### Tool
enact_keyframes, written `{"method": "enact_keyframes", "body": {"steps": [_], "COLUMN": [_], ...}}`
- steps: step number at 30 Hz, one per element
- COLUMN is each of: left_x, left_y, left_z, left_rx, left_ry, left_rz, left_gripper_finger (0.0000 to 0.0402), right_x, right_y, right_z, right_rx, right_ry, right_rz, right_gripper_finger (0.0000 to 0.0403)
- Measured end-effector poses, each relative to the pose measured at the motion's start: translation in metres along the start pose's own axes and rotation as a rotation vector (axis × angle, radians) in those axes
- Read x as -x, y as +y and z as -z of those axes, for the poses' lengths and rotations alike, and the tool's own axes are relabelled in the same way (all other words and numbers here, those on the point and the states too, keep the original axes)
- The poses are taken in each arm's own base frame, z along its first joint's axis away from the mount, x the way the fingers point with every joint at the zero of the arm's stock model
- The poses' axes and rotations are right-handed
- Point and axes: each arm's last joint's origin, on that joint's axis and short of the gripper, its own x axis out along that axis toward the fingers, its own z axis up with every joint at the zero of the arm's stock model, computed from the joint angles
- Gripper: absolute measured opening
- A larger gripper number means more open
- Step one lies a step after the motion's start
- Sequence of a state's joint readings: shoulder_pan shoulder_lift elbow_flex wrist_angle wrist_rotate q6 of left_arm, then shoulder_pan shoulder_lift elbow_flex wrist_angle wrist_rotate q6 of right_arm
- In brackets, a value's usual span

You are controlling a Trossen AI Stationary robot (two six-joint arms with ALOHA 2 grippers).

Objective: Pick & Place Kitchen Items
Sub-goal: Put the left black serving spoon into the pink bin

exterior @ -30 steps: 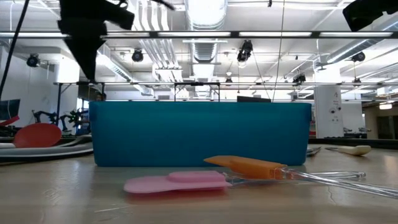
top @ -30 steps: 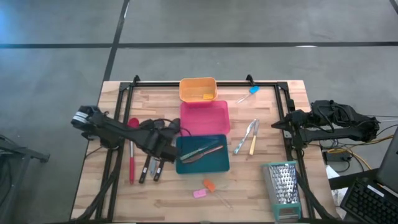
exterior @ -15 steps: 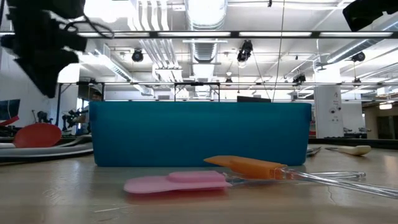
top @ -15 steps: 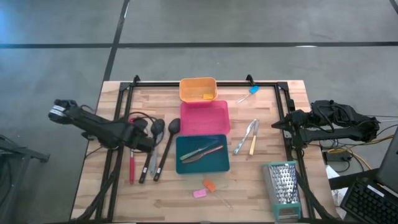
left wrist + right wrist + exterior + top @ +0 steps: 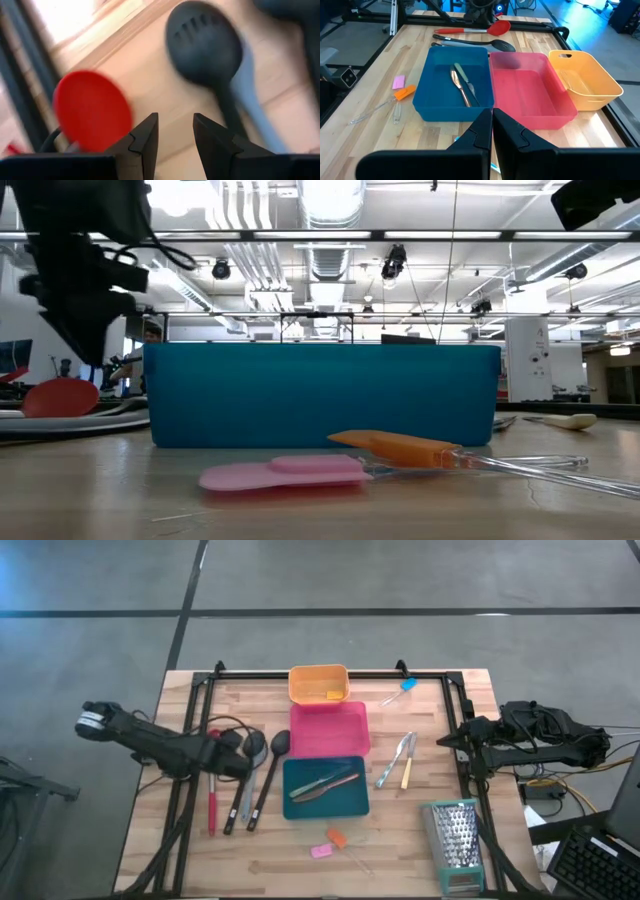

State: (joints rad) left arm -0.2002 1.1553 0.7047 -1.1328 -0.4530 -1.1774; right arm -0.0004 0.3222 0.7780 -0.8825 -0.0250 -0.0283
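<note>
Hovered left gripper [image 5: 174, 131], jaws apart and empty, above round red spatula [image 5: 92, 109] and slotted black spoon [image 5: 204, 48]. Held right gripper [image 5: 492, 126], jaws clenched, at table edge.

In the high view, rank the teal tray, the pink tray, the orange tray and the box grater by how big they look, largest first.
1. Teal tray and pink tray: too alike in footprint to rank.
2. Box grater: narrower than those two, though long.
3. Orange tray: smallest, much smaller than the grater.
</note>
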Motion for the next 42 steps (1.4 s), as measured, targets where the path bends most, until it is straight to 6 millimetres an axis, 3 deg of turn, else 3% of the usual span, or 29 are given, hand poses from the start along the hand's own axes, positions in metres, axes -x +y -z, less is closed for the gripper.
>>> {"method": "enact_keyframes", "body": {"steps": [9,20,28,42], "left_x": [-0.021,-0.023,-0.030,-0.067], "left_y": [-0.001,-0.008,-0.016,-0.039], "left_z": [-0.009,-0.011,-0.011,-0.002], "left_rx": [-0.022,-0.035,-0.038,-0.130], "left_ry": [-0.017,0.033,0.050,0.181], "left_rz": [0.051,0.167,0.152,0.026], "left_gripper_finger": [0.0133,0.0204,0.0204,0.0202], "right_x": [0.000,0.000,0.000,0.000], "right_y": [0.000,0.000,0.000,0.000], "right_z": [0.000,0.000,0.000,0.000], "right_rx": [0.001,0.001,-0.001,-0.001], "right_ry": [0.000,0.000,0.000,0.000], "right_rz": [0.000,0.000,0.001,0.000], "right_gripper_finger": [0.0008,0.0009,0.0008,0.0008]}}
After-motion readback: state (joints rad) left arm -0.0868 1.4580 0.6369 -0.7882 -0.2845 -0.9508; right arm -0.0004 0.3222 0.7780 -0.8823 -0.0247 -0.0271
